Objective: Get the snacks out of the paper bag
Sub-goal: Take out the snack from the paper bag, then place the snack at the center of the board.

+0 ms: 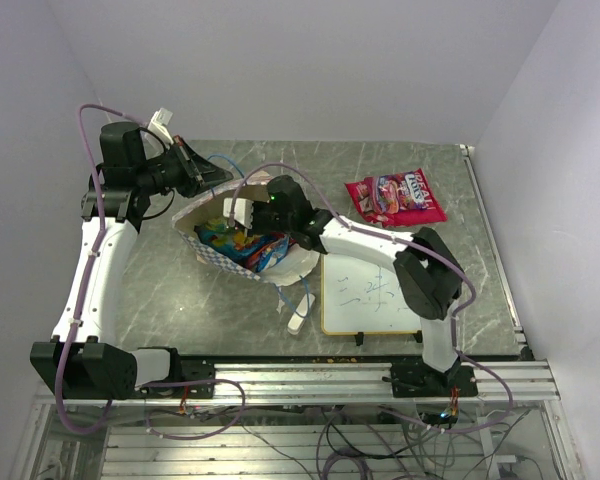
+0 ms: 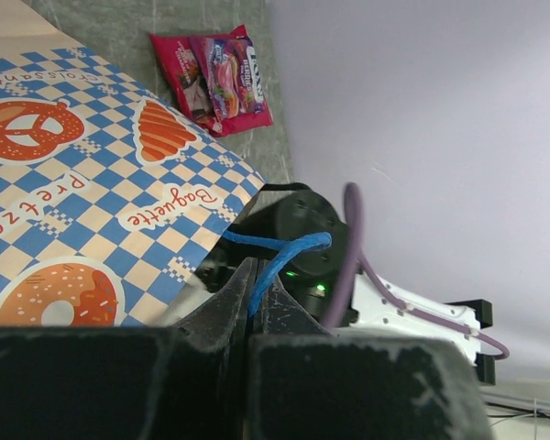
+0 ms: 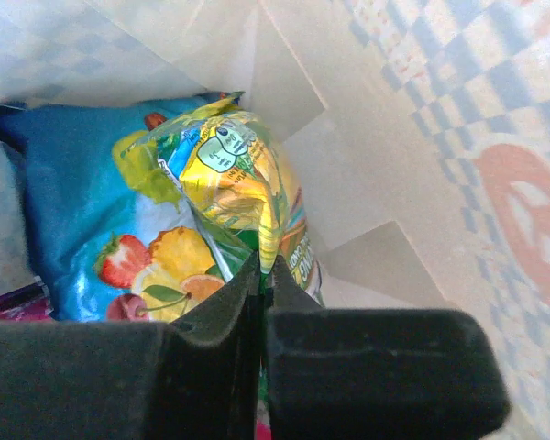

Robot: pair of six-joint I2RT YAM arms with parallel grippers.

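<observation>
The paper bag (image 1: 212,256) lies tilted with its mouth open, and several snacks (image 1: 242,245) show inside. My left gripper (image 1: 208,177) is shut on the bag's blue cord handle (image 2: 280,252), which runs between the fingertips in the left wrist view, where the gripper (image 2: 259,280) sits beside the checkered bag wall (image 2: 119,211). My right gripper (image 1: 238,214) reaches into the bag. In the right wrist view the right gripper (image 3: 266,270) is shut on the edge of a yellow-green packet (image 3: 234,174). That packet lies over a blue fruit packet (image 3: 82,202), and a purple packet (image 3: 14,302) peeks out at the left.
A pink-red packet (image 1: 395,197) lies on the table at the back right and also shows in the left wrist view (image 2: 215,78). A framed whiteboard (image 1: 370,295) lies front right of the bag, with a white eraser block (image 1: 298,320) by its left edge. Walls enclose the table.
</observation>
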